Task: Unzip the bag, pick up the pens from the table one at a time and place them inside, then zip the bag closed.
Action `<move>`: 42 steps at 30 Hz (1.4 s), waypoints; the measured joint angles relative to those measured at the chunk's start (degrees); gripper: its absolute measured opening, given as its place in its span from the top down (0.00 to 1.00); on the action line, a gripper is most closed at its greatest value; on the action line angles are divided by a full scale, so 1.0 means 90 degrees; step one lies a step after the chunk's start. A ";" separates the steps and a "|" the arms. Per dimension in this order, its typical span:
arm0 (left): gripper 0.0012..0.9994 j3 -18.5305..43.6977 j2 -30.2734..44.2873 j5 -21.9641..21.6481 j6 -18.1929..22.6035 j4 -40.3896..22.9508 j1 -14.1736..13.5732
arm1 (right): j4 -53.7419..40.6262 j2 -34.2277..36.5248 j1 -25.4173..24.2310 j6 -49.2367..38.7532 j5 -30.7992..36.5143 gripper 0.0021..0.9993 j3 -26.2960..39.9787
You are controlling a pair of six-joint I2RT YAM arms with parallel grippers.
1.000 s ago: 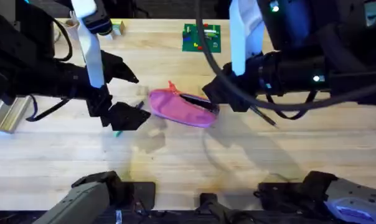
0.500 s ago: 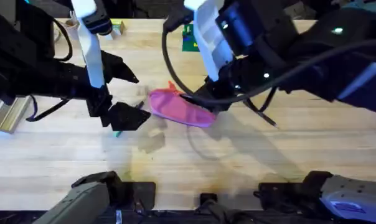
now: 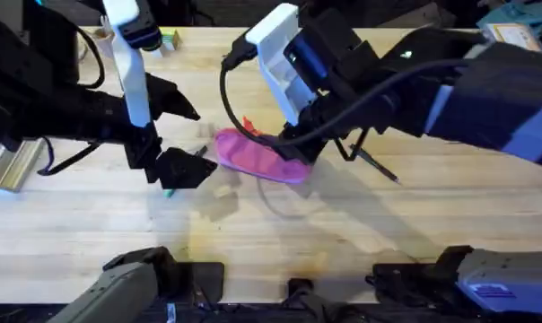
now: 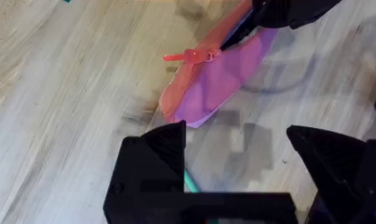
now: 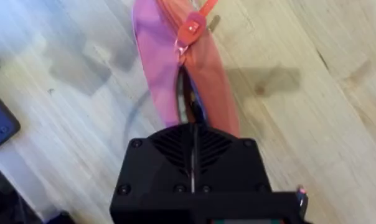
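Observation:
The pink bag [image 3: 253,154] lies mid-table, its red pull [image 5: 191,28] near one end and the zipper open in a dark slit behind it. My right gripper [image 3: 289,142] reaches across and sits shut right over that slit [image 5: 192,127]; what its tips touch is hidden. My left gripper [image 4: 236,130] hangs open just left of the bag's end [image 4: 200,99], apart from it. The green pen [image 4: 191,182] lies on the table [image 3: 280,224] under the left gripper [image 3: 197,139], only a tip showing [image 3: 170,191]. A thin black pen [image 3: 379,167] lies right of the bag.
Pale wooden blocks [image 3: 11,166] sit at the table's left edge, and small items [image 3: 168,38] stand at the back left. A black cable loops from the right arm above the bag. The table's front half is bare wood.
The right arm has swung left and come down over the bag, carrying its gripper along the zipper toward the bag's left end. The left arm, bag and pens have stayed put.

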 joint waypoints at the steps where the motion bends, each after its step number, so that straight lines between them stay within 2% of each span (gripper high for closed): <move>1: 0.01 0.0000 0.0002 0.0000 -0.0001 0.0000 0.0000 | 0.0039 0.0038 0.0000 0.0000 -0.0001 0.97 0.0000; 6: 0.01 0.0000 0.0002 0.0000 -0.0001 0.0000 0.0000 | 0.0753 0.0460 0.0000 -0.0002 -0.0001 0.97 0.0005; 15: 0.01 0.0000 0.0002 0.0000 -0.0001 0.0000 0.0000 | 0.0892 0.0833 0.0000 -0.0001 0.0000 0.97 0.0024; 17: 0.01 0.0000 0.0002 0.0000 -0.0001 0.0000 0.0000 | 0.0937 0.0833 0.0000 0.0003 0.0001 0.92 0.0024; 18: 0.01 0.0000 0.0001 0.0000 -0.0001 0.0000 0.0000 | 0.0948 0.0833 0.0000 -0.0003 0.0003 0.84 0.0024; 19: 0.01 0.0000 0.0002 0.0000 -0.0001 0.0000 0.0000 | 0.0953 0.0833 0.0000 -0.0010 0.0001 0.71 0.0024; 23: 0.01 0.0000 0.0000 0.0000 0.0001 0.0005 0.0000 | 0.0958 0.0833 0.0000 -0.0024 0.0006 0.14 0.0024; 24: 0.01 0.0000 0.0002 0.0000 -0.0001 0.0005 0.0000 | 0.0958 0.0833 0.0000 -0.0052 0.0007 0.04 0.0024; 25: 0.01 0.0000 0.0002 0.0000 0.0001 0.0005 0.0000 | 0.0958 0.0833 0.0000 -0.0049 0.0006 0.01 0.0024; 36: 0.01 0.0000 0.0002 0.0000 0.0000 0.0005 0.0000 | 0.0940 0.0787 0.0000 -0.0050 0.0006 0.00 0.0027; 42: 0.01 0.0000 0.0002 0.0000 -0.0001 0.0005 0.0000 | 0.0743 0.0221 0.0000 0.0049 0.0025 0.00 0.0027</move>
